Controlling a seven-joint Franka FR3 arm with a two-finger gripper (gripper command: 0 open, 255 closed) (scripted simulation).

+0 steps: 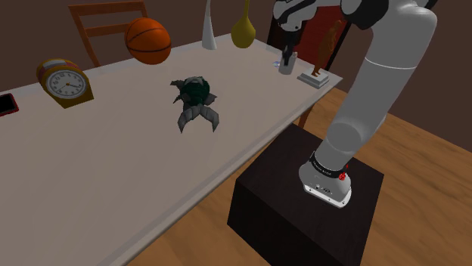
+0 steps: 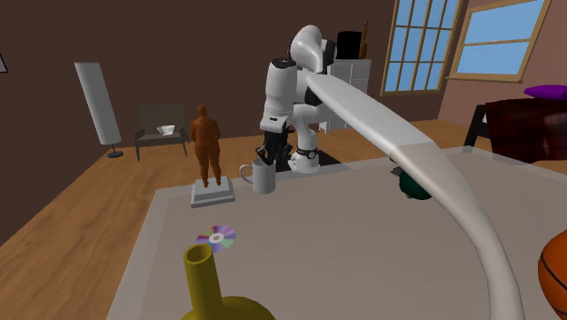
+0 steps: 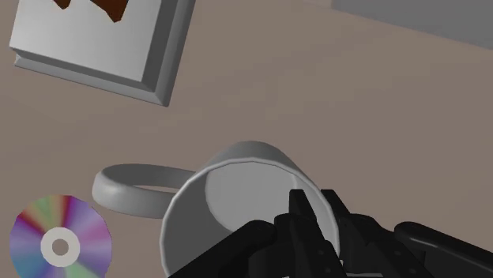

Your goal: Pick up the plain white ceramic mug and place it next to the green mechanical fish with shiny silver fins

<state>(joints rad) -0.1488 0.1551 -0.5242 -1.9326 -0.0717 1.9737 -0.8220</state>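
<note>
A plain white mug (image 1: 287,65) stands upright near the table's far right corner in the shoulder view, its handle to one side. My black gripper (image 1: 287,54) comes down on it from above. Seen from the wrist, the gripper (image 3: 314,209) has its fingers close together across the mug (image 3: 237,189) wall, one inside the rim and one outside. In the second exterior view the mug (image 2: 263,178) rests on the table under the gripper (image 2: 270,158). The green fish (image 1: 195,94) with silver fins lies mid-table; the same fish (image 2: 414,187) is partly hidden behind a white vase.
A brown figurine (image 2: 207,145) on a grey base (image 3: 103,47) stands beside the mug, and a CD (image 3: 59,245) lies close by. A basketball (image 1: 147,41), clock (image 1: 66,81), white vase (image 1: 208,30) and yellow vase (image 1: 243,30) stand along the table's back. Chairs stand behind it.
</note>
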